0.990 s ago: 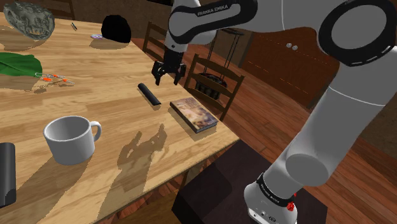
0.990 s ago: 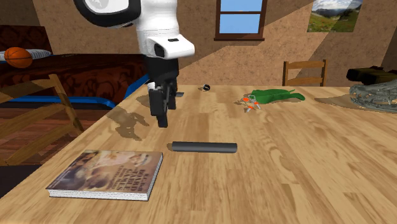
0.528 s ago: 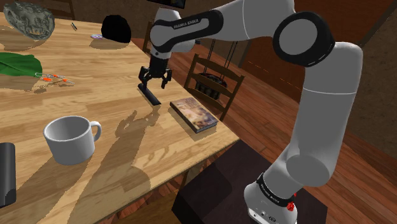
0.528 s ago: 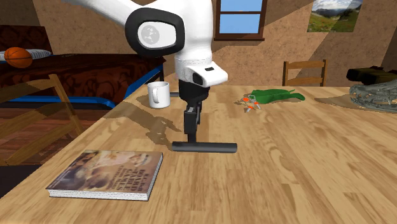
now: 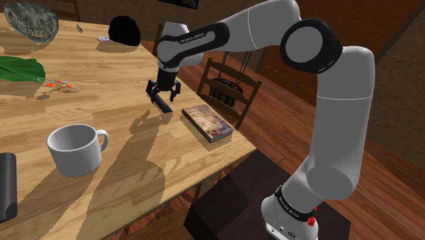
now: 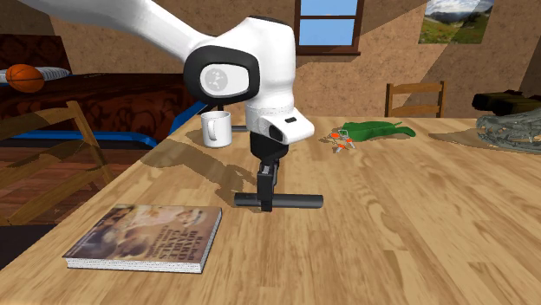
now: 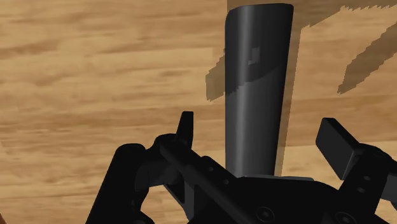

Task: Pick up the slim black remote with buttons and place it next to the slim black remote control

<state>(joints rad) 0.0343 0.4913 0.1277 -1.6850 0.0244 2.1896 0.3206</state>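
A slim dark remote lies flat on the wooden table, close to the edge by the book. In the second exterior view the remote is a dark bar lying across the table. My gripper is down over its end and open, one finger on each side of it. In the wrist view the remote runs away from the gripper, and the fingers stand apart from its sides. A second dark slab, cut off by the shoulder view's left edge, lies beside the mug.
A book lies just beside the remote near the table edge. A white mug stands in the shoulder view's lower left. A wooden chair is pushed up to the table. A green leaf and a black lump lie farther off.
The gripper has come down and across to the remote's end, from above the table to straddling it. The remote has not moved.
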